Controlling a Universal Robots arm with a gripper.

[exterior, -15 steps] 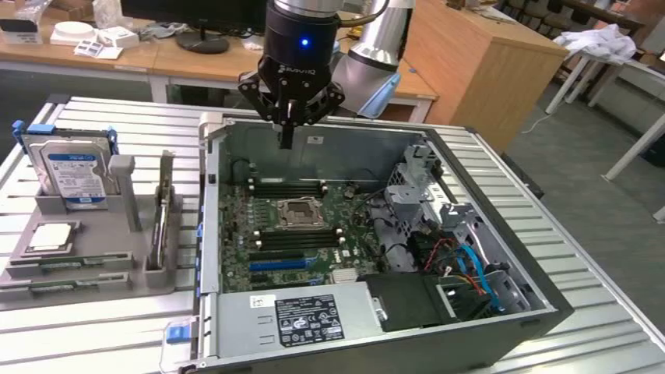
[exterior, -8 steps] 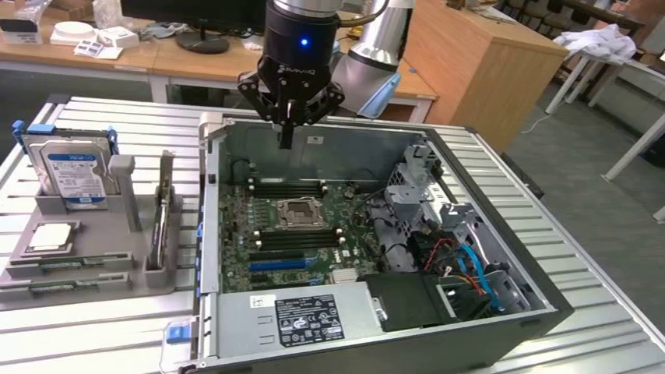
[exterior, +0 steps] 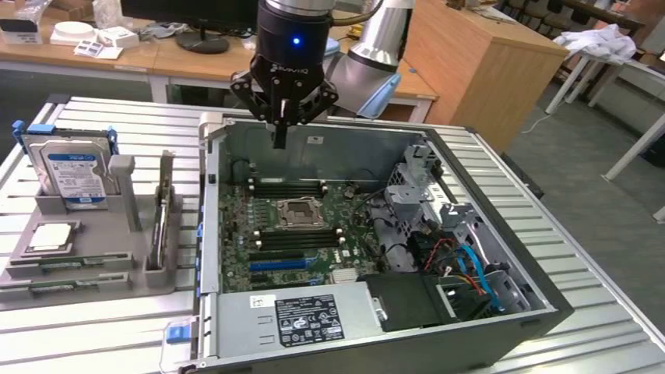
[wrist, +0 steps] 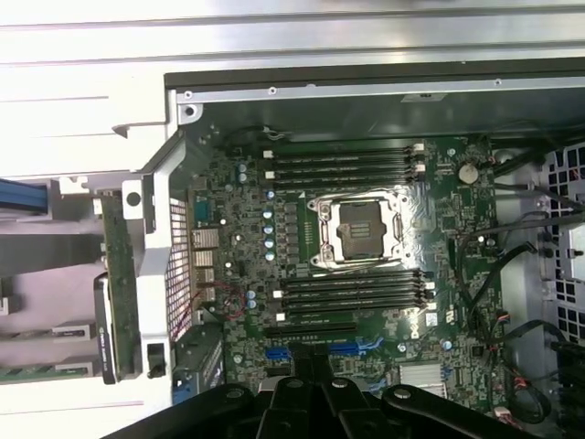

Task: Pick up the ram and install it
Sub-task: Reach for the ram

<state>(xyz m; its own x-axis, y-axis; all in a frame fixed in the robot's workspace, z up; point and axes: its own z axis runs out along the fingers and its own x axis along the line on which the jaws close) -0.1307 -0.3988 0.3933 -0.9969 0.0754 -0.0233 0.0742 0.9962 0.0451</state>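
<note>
My gripper (exterior: pixel 279 142) hangs over the motherboard in the open computer case (exterior: pixel 213 234), its fingers shut with nothing between them. In the wrist view its dark fingers (wrist: pixel 309 393) sit together above the motherboard (wrist: pixel 457 238). Thin green sticks of ram (exterior: pixel 65 266) lie in the front grooves of a grey holder at the exterior view's left, well away from the gripper, and the wrist view catches their ends (wrist: pixel 27 372). Long black slots (wrist: pixel 343 165) flank the CPU socket (wrist: pixel 356 229) on both sides.
On the grey holder (exterior: pixel 124 179) stand a blue-labelled hard drive (exterior: pixel 68 167), a CPU (exterior: pixel 50 238) and another thin green board on edge (exterior: pixel 161 222). The case also contains a power supply (exterior: pixel 307 315), drive cages and cables (exterior: pixel 468 265). Desks stand behind.
</note>
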